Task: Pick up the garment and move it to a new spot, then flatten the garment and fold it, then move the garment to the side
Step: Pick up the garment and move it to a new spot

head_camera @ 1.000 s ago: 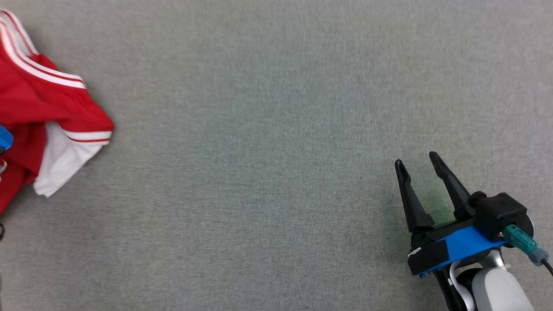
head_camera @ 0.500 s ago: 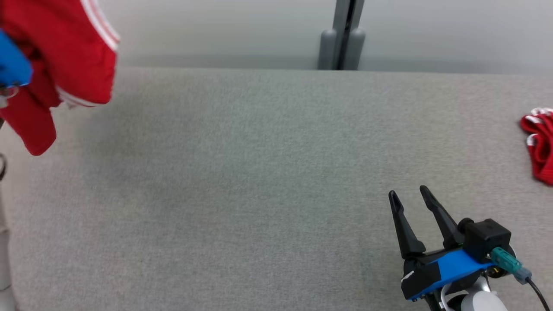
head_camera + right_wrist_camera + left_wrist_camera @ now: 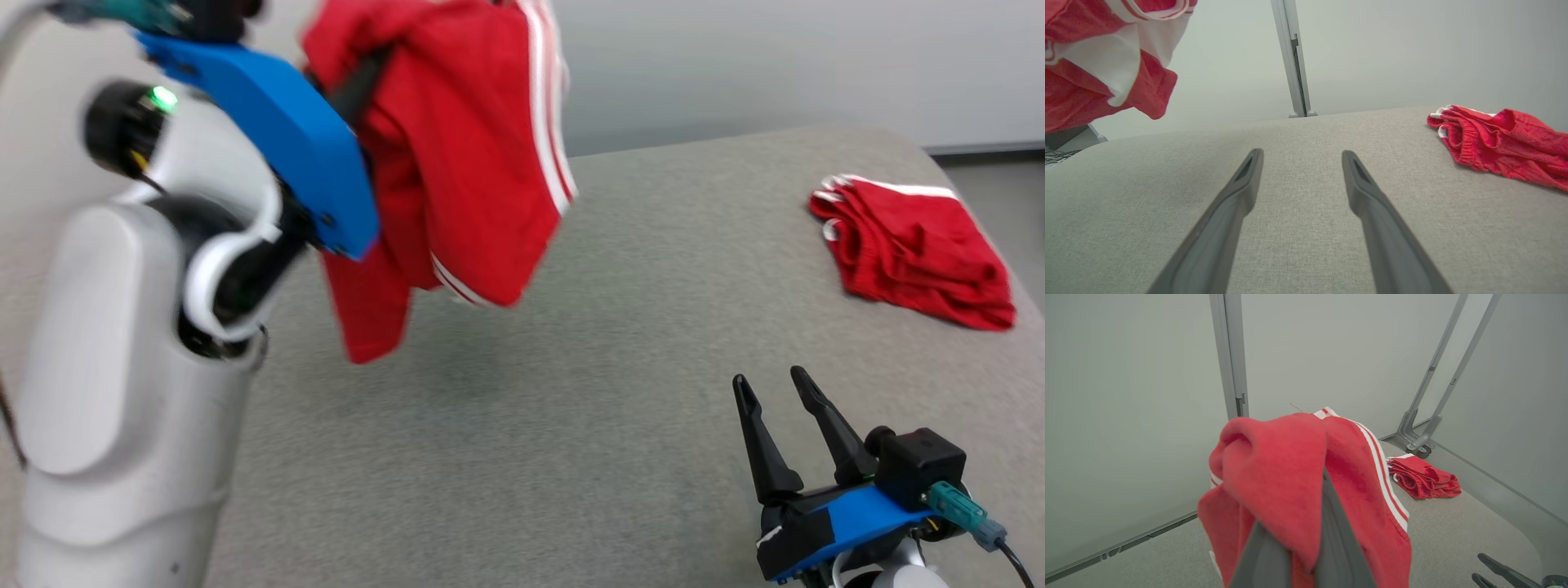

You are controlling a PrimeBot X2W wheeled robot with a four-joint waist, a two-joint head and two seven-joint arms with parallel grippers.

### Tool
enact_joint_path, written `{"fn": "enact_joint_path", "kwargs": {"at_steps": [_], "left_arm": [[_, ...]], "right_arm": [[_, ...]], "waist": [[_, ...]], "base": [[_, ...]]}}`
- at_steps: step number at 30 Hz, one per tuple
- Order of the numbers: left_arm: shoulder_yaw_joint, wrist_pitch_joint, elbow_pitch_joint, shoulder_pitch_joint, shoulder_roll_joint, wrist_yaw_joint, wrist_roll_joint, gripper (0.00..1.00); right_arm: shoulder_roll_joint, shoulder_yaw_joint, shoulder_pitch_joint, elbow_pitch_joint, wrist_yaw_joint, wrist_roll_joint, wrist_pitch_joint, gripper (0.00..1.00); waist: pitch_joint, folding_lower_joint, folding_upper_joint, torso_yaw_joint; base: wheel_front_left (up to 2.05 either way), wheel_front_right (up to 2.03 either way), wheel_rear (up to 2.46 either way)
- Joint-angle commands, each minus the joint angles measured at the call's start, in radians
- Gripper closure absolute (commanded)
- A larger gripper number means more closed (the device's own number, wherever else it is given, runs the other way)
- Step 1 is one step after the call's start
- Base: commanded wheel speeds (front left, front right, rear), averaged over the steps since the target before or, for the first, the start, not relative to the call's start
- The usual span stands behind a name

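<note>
Left gripper (image 3: 363, 77), pinched shut on a bunch of the red garment (image 3: 465, 155) dangling above the left side of the tabletop (image 3: 571, 425), may drop it if the cloth slips from so small a bite, while the right gripper (image 3: 771, 388) hovers wide open over its front.

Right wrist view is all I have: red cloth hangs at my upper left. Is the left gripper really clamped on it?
Observer: Yes. In the left wrist view, the left gripper is shut on the red garment, with cloth draped over both fingers.
Operator: Does all of it clear the table?
Observer: In the head view, its lowest end hangs above the table, with a shadow beneath.
Operator: Where does the second red garment sit?
Observer: Near the table's far right corner.
</note>
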Motion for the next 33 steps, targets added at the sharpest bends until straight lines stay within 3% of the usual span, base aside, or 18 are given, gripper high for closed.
{"fn": "enact_joint_path", "kwargs": {"at_steps": [1,6,11,12,13,14,21,26,33], "left_arm": [[-0.011,0.000,0.001,0.021,-0.003,-0.004,-0.003,1.00],[-0.075,-0.051,0.078,0.131,-0.053,-0.010,-0.040,1.00],[-0.128,-0.153,0.217,0.215,-0.075,-0.013,-0.002,0.97],[-0.138,-0.181,0.253,0.229,-0.079,-0.012,0.010,0.59],[-0.150,-0.206,0.290,0.242,-0.083,-0.012,0.025,0.39],[-0.164,-0.231,0.324,0.251,-0.087,-0.013,0.036,0.00],[-0.172,-0.418,0.459,0.293,-0.137,0.004,0.034,0.00],[-0.160,-0.576,0.429,0.322,-0.150,0.012,0.022,0.00],[-0.114,-0.772,0.357,0.431,-0.121,0.035,0.030,0.00]], "right_arm": [[0.000,0.000,0.005,-0.004,0.000,0.004,0.003,0.00],[0.000,0.006,-0.016,-0.007,0.000,0.021,-0.009,0.00],[0.000,0.010,-0.023,0.003,0.000,0.033,-0.023,0.00],[0.000,0.010,-0.025,0.005,0.000,0.035,-0.026,0.00],[0.000,0.010,-0.027,0.007,0.000,0.037,-0.029,0.00],[0.000,0.010,-0.028,0.009,0.000,0.036,-0.030,0.00],[0.000,-0.006,-0.027,0.010,0.000,0.025,-0.029,0.00],[0.000,-0.020,-0.014,0.004,0.000,0.020,-0.018,0.00],[0.000,-0.030,0.012,-0.006,0.000,0.017,-0.002,0.00]], "waist": [[-0.010,0.0000,0.0002,-0.029],[0.031,0.0000,0.0002,-0.115],[0.059,0.0000,0.0002,-0.151],[0.062,0.0000,0.0002,-0.154],[0.064,0.0000,0.0002,-0.155],[0.066,0.0000,0.0002,-0.155],[0.057,0.0000,0.0002,-0.106],[0.032,0.0000,0.0002,-0.041],[-0.020,0.0000,0.0002,0.028]], "base": [[0.00,0.00,0.00],[0.00,0.00,0.00],[0.00,0.00,0.00],[0.00,0.00,0.00],[0.00,0.00,0.00],[0.00,0.00,0.00],[0.00,0.00,0.00],[0.00,0.00,0.00],[0.00,0.00,0.00]]}}
